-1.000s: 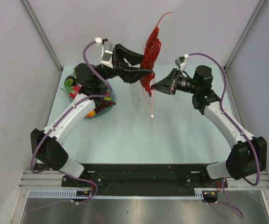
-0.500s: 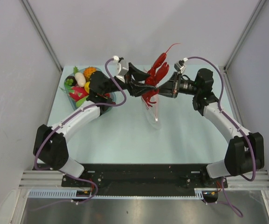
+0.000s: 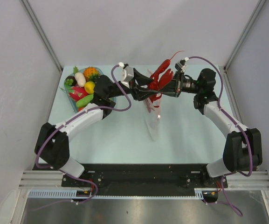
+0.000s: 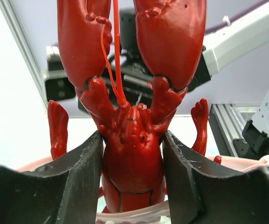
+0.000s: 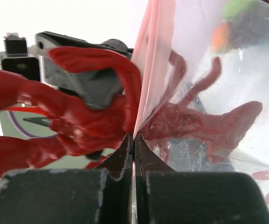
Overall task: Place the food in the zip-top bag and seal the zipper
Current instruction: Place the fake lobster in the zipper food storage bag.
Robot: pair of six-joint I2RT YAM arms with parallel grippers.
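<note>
From the top camera, the left gripper [image 3: 146, 89] is squeezing a red plastic toy lobster [image 3: 161, 77] in the upper middle of the frame. The lobster's big claws are pointing up and to the right. The right gripper [image 3: 168, 87] is just beside it, pinching the top edge of a clear thin plastic zip-top bag [image 3: 153, 119]. The bag is hanging down toward the middle of the pale green table [image 3: 125, 140]. At the upper left, a blue-green see-through oval tray [image 3: 73, 101] is holding small bright plastic toy foods [image 3: 89, 87], with a pineapple and a pale oval piece among them.

In the left wrist camera, the lobster [image 4: 132, 154] is filling the middle of the frame. The two black fingers [image 4: 83, 172] are pressing on its body from both sides. Its claws are reaching to the top edge. A pale pink rim of the bag [image 4: 134, 215] is showing at the bottom.

In the right wrist camera, the right gripper [image 5: 133, 154] is closed tight on the pink zipper strip [image 5: 146, 79], at the bottom middle. The bag [image 5: 209, 70] is spreading out to the right. The lobster [image 5: 73, 126] is sitting on the left, touching the strip. More red is showing through the plastic on the right, and I cannot tell if that part is inside the bag.
</note>
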